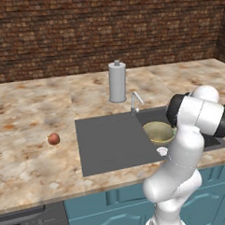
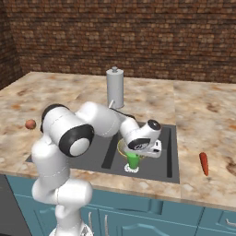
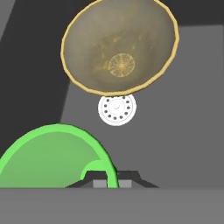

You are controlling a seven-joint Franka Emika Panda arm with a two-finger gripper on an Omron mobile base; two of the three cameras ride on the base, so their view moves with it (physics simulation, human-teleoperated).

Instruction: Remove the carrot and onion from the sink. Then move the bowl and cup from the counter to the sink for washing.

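While you scan from the left, read the scene like this:
Onion: small reddish-brown ball [image 1: 53, 138], lying on the stone well left of the sink.
Counter: beige-and-tan marbled worktop [image 1: 25, 114] over teal cabinet fronts, with a brown brick wall behind.
Canister: tall grey cylinder with a knobbed lid [image 1: 117, 81], standing upright on the counter just behind the sink.
Sink: dark grey matte rectangular panel [image 1: 106, 142] with a deeper basin on its right side, a white perforated round drain [image 3: 117, 109] and a slim silver faucet [image 1: 135, 102] at the back edge.
Bowl: wide round olive-yellow bowl with a pale rim and speckled glossy inside [image 3: 119, 46], resting in the basin just beside the drain, nothing in it.
Cup: bright green, smooth, thin-walled, open-topped cup [image 2: 133, 160]; you see it over the basin near the drain, close by the bowl.
Gripper: two dark fingers [image 3: 112, 179] clenched on the cup's rim, one fingertip either side of the wall; the cup hangs below the hand.
Carrot: slim orange-red stick [image 2: 203, 164], lying on the counter to the right of the sink, well apart from the hand.
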